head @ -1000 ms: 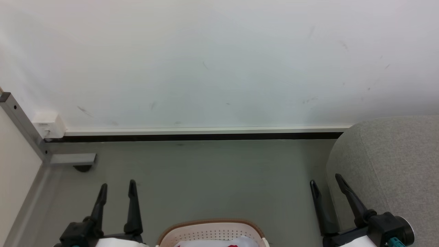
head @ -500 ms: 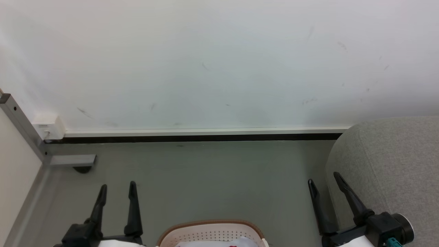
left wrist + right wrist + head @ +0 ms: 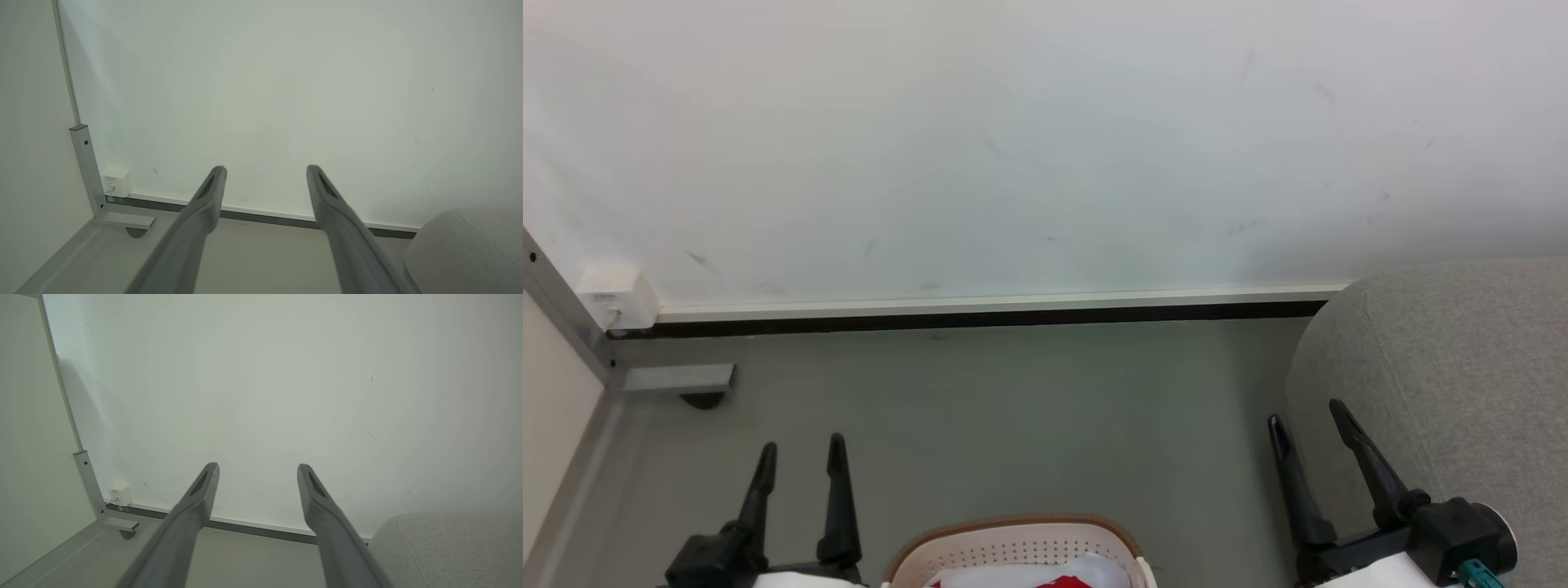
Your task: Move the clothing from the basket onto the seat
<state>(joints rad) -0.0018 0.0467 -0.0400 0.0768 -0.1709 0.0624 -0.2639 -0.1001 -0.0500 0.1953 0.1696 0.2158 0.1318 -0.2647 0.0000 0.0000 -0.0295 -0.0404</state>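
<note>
clothing [image 3: 1066, 581]: red and white bit lying in the basket [image 3: 1013, 545]
basket: on the floor [image 3: 1013, 408], between the pincers
seat [image 3: 1462, 367]: grey, right of the basket
left pincer [image 3: 802, 443]: fingers apart, above the floor
right pincer [image 3: 1305, 413]: fingers apart, by the seat's edge

**Edges cut off most of the load**

The basket [image 3: 1013, 545] is cut by the near edge of the head view; just its far rim and wall show. Of the clothing [image 3: 1068, 582], a red and white sliver shows, its kind untellable. The seat [image 3: 1445, 367] runs off to the right. The white wall box [image 3: 614, 296] is too small to read.
</note>
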